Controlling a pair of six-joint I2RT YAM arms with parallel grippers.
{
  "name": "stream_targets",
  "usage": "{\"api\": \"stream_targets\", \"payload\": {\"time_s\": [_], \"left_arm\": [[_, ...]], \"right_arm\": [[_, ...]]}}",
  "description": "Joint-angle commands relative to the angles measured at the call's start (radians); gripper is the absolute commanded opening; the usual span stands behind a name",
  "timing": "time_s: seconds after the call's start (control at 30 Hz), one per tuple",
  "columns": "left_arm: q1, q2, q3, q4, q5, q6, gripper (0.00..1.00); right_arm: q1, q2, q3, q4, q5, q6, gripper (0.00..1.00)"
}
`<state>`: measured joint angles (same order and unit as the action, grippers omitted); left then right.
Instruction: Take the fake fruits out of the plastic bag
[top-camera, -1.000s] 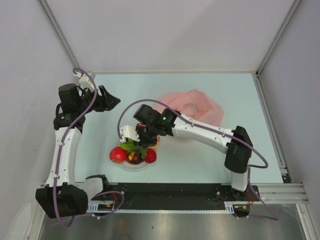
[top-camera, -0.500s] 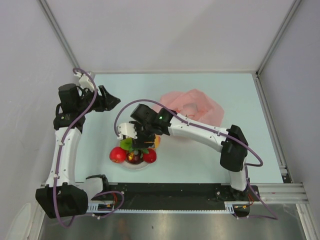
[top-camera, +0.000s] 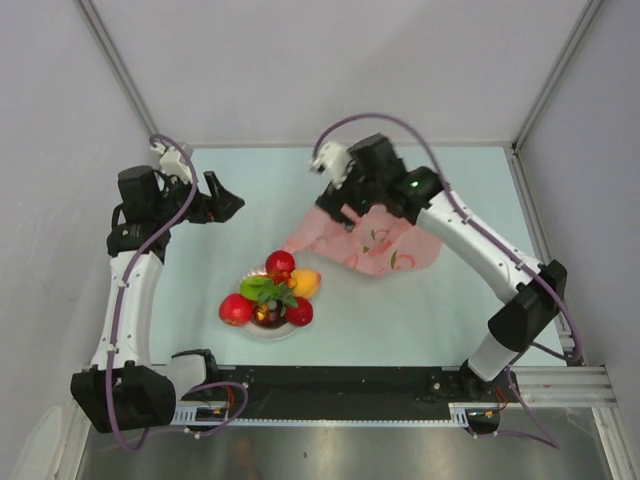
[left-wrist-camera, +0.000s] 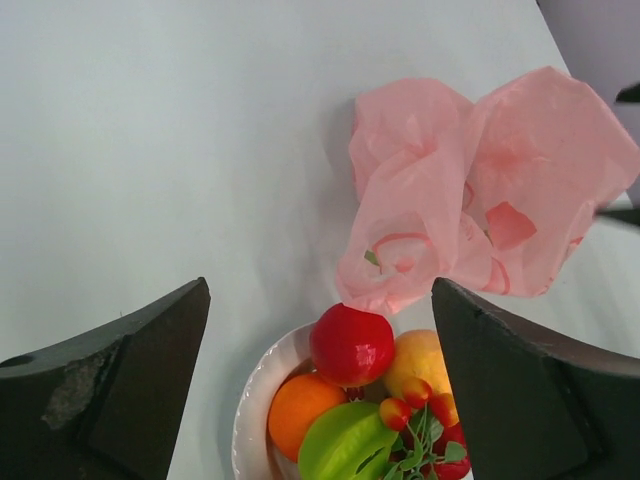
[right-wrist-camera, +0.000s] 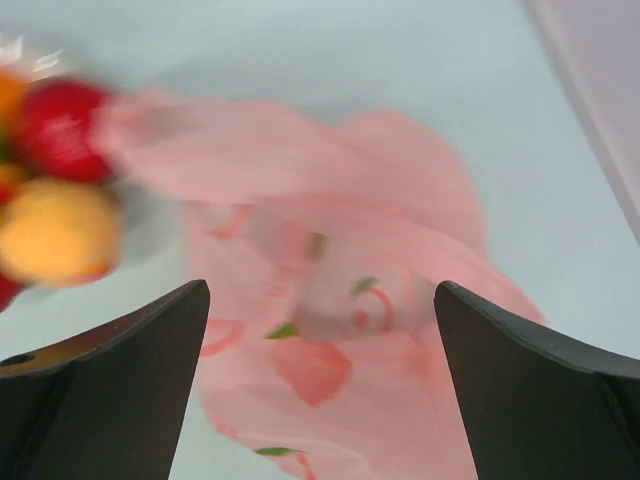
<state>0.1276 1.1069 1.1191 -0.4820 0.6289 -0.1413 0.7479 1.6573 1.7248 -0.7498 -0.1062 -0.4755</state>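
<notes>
Now: 1 bag (top-camera: 372, 240), 1 plate (left-wrist-camera: 256, 395) w/ 3 red fruits (top-camera: 280, 263) + others. L jaws, R jaws both spread, empty. Bag tip beside plate; plate near tabletop (top-camera: 200, 280) front edge.

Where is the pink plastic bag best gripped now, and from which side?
Probably a raised crumpled fold near the middle of the plastic bag, pinched from straight above: the thin film lies slack, with no rigid edge to grab sideways. The open right gripper hangs over it. Avoid the corner beside the red apple.
</notes>
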Motion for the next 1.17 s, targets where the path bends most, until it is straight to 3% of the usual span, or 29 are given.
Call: {"api": "stream_targets", "payload": {"time_s": [0.0,0.1,0.2,0.5,1.0,1.13], "left_arm": [[0.006,0.008,0.079,-0.012,-0.063,0.095,1.00],[0.006,0.022,0.102,-0.032,-0.133,0.140,1.00],[0.006,0.025,0.094,-0.014,-0.230,0.186,1.00],[0.006,0.056,0.062,0.026,-0.359,0.210,1.00],[0.006,0.038,0.062,0.046,-0.345,0.187,1.00],[0.006,0.015,0.031,0.071,-0.338,0.147,1.00]], "right_arm": [[-0.256,-0.007,-0.042,0.073,0.067,0.309,1.00],[-0.418,-0.040,-0.126,0.110,-0.024,0.405,1.00],[-0.467,-0.062,-0.166,0.133,0.048,0.471,1.00],[-0.449,-0.110,-0.222,0.211,0.077,0.471,1.00],[-0.400,-0.119,-0.218,0.216,0.149,0.422,1.00],[-0.389,-0.110,-0.237,0.205,0.109,0.400,1.00]]}}
